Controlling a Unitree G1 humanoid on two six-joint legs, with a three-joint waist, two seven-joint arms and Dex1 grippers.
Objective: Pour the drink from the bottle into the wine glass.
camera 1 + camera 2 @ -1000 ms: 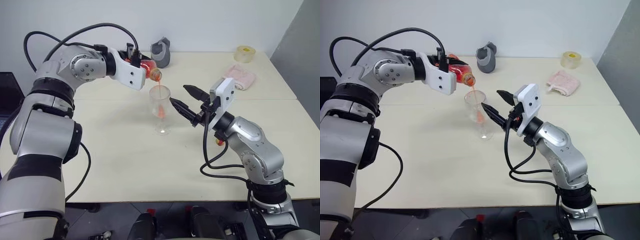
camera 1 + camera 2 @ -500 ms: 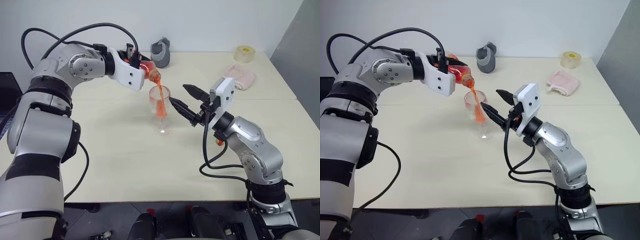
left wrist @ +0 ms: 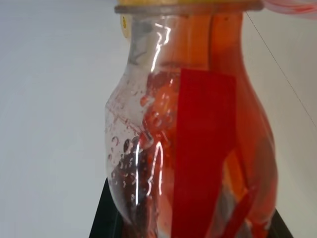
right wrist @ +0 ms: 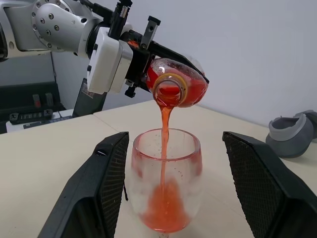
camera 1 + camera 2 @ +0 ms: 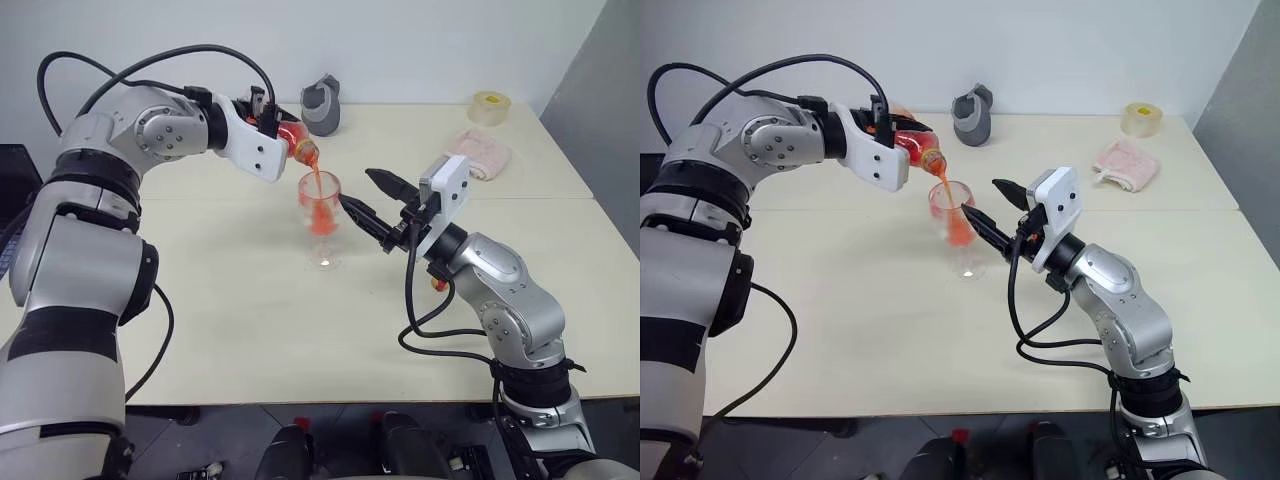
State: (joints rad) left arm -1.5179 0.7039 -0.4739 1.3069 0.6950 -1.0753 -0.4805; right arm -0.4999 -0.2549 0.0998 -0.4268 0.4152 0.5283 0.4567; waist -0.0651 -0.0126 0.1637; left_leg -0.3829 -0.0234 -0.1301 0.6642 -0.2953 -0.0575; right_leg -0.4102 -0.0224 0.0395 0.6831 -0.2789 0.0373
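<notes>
**Bottle tipped over wine glass — pour under way**

Head views: I see the bottle (image 5: 291, 137) clamped in the left gripper (image 5: 272, 124), mouth down so the drink (image 5: 320, 215) falls into the wine glass (image 5: 322, 222) on the table (image 5: 250, 320). Right gripper (image 5: 372, 196) stands open beside the bowl, not touching — presumably guarding it. Left wrist: bottle part drained. Right wrist: stream lands inside the rim. Against a second ago, glass holds more.

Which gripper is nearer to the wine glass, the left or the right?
The right. The right gripper stands open right beside the wine glass, one finger next to the bowl. The left gripper is above and behind the glass, shut on the bottle.
</notes>
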